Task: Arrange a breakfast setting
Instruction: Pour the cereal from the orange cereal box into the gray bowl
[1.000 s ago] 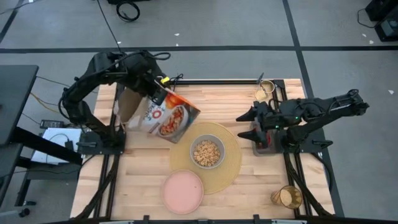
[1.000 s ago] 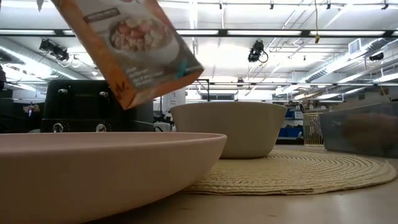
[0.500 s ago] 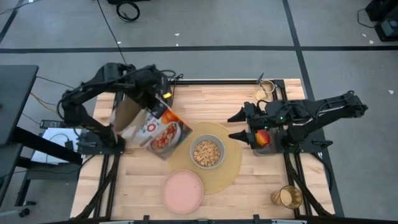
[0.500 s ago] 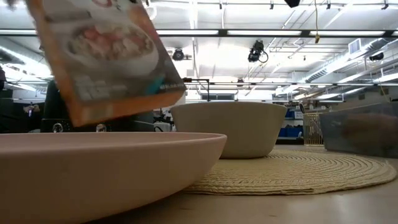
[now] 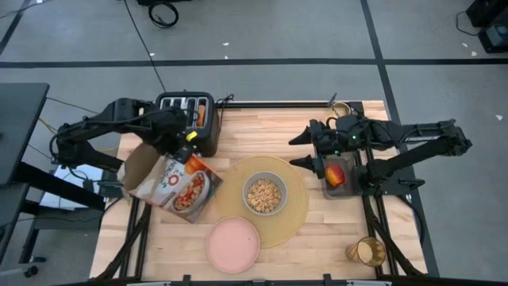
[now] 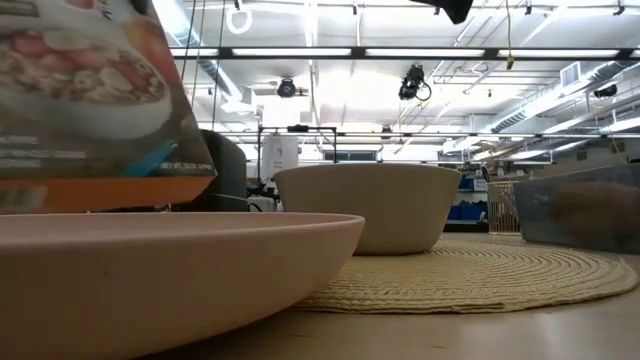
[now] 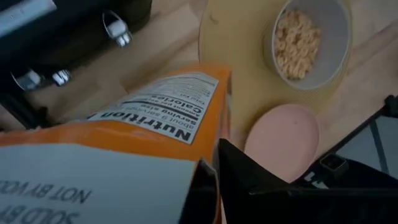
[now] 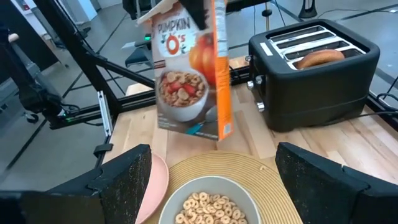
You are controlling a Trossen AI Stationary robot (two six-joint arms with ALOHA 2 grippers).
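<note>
beside the toaster (image 5: 189, 121), left hand (image 5: 184, 148) clamps cereal box (image 5: 176, 183).

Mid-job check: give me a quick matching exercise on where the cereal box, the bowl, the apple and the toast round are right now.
Things:
1. cereal box
2. bowl
3. apple
4. toast round

Places:
A. on the placemat, holding cereal
B. in a toaster slot
C. held by the shut left gripper
D. under the open right gripper, at the table's right edge

Pairs: 1-C, 2-A, 3-D, 4-B

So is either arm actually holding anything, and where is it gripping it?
The left tool holds the cereal box by its opened top edge. The right tool is open and empty.
</note>
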